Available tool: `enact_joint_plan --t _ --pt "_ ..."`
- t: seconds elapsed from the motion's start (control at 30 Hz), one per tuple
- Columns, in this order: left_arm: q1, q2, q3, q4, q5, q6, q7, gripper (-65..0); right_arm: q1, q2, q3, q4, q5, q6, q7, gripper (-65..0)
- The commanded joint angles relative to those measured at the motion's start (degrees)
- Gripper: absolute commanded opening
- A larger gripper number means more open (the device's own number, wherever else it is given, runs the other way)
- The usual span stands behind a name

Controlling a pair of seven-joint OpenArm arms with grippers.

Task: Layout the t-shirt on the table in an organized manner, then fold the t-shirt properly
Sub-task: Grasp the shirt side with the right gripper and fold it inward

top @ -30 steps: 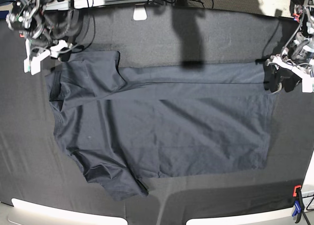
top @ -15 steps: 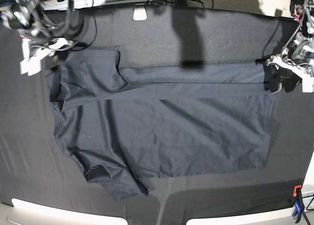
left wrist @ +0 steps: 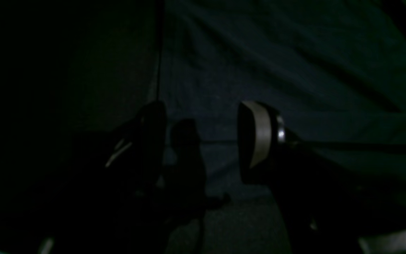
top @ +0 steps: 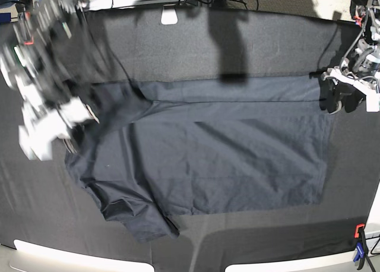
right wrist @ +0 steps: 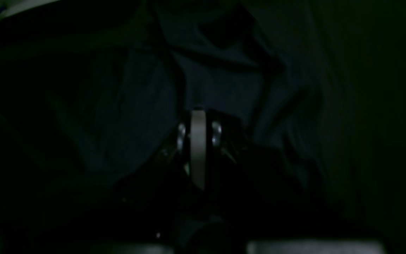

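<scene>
Base view gives us the t-shirt (top: 202,156) spread flat across the middle of the table (top: 237,46), its hem at our left gripper's side and its collar and sleeves at our right gripper's side, with one sleeve bunched into folds at the near corner. Our right gripper (top: 44,126) is a motion-blurred pale shape over the shirt's shoulder area; in the right wrist view its two pale pads (right wrist: 198,148) are pressed together into a single strip, and beyond their tips lies wrinkled dark fabric. That picture is too dark for us to tell whether any cloth is caught between the pads. Our left gripper (top: 344,97) sits at the far hem corner of the shirt. In the left wrist view its jaws are spread wide, one pale-faced finger (left wrist: 259,135) on one side and a dark finger on the other, with nothing between them; ahead of the gap we see the shirt's creased surface, and a straight fabric edge runs away from the dark finger's tip. At the near table corner on the left gripper's side, a red and blue clamp (top: 358,248) grips the pale table edge.
</scene>
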Motion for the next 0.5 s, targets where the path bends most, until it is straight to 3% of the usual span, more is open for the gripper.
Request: enact_joint_plan --t 0.0,0.2,0.47 --pt "0.1 -0.8 -0.4 1.1 -0.7 -0.4 -1.3 -34.7 2.2 0.8 -1.7 -1.0 -0.7 -0.4 2.8 -65.0" --pt "2.4 -0.8 -0.4 1.1 -0.7 -0.4 -1.6 -34.7 13.4 2.2 -9.5 -13.2 -6.9 -1.7 7.0 -65.0" --pt "3.5 -0.7 -0.4 1.1 -0.7 -0.4 -1.9 -34.7 25.5 2.6 -10.3 -30.2 -9.3 -3.0 9.5 -65.0"
